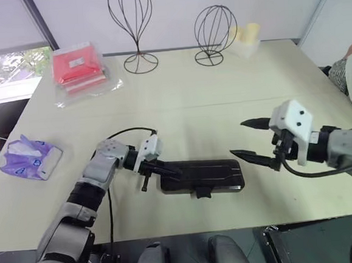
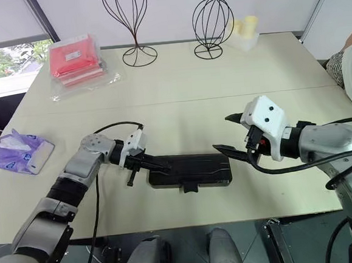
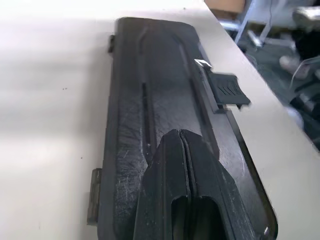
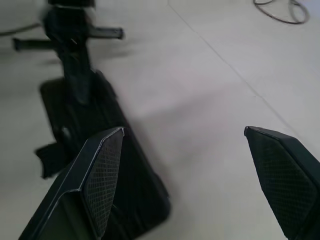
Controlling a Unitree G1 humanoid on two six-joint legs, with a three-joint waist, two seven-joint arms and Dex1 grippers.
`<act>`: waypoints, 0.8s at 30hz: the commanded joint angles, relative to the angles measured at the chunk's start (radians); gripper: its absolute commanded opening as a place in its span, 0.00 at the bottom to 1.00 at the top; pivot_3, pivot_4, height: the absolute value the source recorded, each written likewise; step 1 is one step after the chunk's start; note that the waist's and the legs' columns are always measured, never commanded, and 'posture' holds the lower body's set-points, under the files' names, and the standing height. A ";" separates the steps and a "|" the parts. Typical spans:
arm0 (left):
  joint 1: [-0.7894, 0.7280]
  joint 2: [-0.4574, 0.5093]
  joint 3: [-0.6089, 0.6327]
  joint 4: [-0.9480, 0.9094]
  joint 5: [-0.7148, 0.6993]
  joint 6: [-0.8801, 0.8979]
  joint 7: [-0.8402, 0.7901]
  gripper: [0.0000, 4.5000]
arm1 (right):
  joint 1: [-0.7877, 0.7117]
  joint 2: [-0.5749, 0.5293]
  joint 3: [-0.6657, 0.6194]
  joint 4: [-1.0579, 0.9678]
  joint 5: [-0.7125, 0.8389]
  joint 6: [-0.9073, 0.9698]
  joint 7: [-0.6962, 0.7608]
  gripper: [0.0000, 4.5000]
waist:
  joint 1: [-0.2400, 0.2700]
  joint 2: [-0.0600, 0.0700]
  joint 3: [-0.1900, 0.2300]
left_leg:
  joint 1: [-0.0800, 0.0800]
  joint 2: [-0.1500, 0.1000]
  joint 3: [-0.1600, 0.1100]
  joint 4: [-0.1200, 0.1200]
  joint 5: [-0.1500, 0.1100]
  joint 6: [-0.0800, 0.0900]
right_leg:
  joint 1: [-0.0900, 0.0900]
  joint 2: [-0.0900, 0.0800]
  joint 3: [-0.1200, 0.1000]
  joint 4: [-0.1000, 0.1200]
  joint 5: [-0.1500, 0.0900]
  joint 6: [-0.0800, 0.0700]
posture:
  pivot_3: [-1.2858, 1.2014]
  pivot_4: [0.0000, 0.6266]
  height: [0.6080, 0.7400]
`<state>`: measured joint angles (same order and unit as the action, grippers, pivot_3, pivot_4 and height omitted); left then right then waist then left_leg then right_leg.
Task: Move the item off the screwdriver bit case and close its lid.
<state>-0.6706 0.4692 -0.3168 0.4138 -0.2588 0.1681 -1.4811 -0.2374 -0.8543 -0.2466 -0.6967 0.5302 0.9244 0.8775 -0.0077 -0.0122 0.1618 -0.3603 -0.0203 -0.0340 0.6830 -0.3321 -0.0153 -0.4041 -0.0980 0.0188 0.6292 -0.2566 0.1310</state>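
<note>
Pale cream, the bench (image 1: 235,102) carries everything seen, with a seam line running across its middle. Near its front edge the left claw (image 2: 164,167) is clenched, its two black fingers (image 3: 185,185) pressed together with no gap and nothing between them, and laid on the left end of the screwdriver bit case (image 1: 201,177). The case is seen lying flat and lengthwise along the bench front, a long dark rectangle with rounded corners; its lid (image 3: 160,90) is down over the base, a ribbed, scuffed dark panel with lengthwise grooves, and a small black latch tab (image 1: 203,194) sticks out from the middle of its near long side. Just past the case's right end the right claw (image 2: 225,134) is held released, its fingers spread wide apart and empty, the lower one near the case's corner but apart from it. Farther out, a purple tissue pack (image 1: 29,157) lies at the left edge, a red packet (image 1: 77,68) in clear wrap at the far left, and two wire stands (image 1: 132,26) at the back.
</note>
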 commanded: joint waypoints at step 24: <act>-0.230 -0.233 0.002 0.327 0.147 -0.103 0.099 0.00 | 0.117 0.100 0.471 -0.022 -0.028 -0.059 -0.139 0.00 | -0.002 -0.001 0.001 | -0.015 -0.001 0.001 0.002 0.000 0.001 | -0.015 0.000 0.000 0.001 0.000 0.000 | 0.52 0.24 1.00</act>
<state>-0.8793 0.2431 -0.3140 0.7264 -0.1328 0.1064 -1.3946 -0.1236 -0.7602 0.2233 -0.7111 0.5241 0.8915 0.7548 -0.0096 -0.0129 0.1624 -0.3757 -0.0210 -0.0330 0.6846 -0.3324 -0.0146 -0.4195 -0.0980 0.0183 0.6303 -0.2564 0.1314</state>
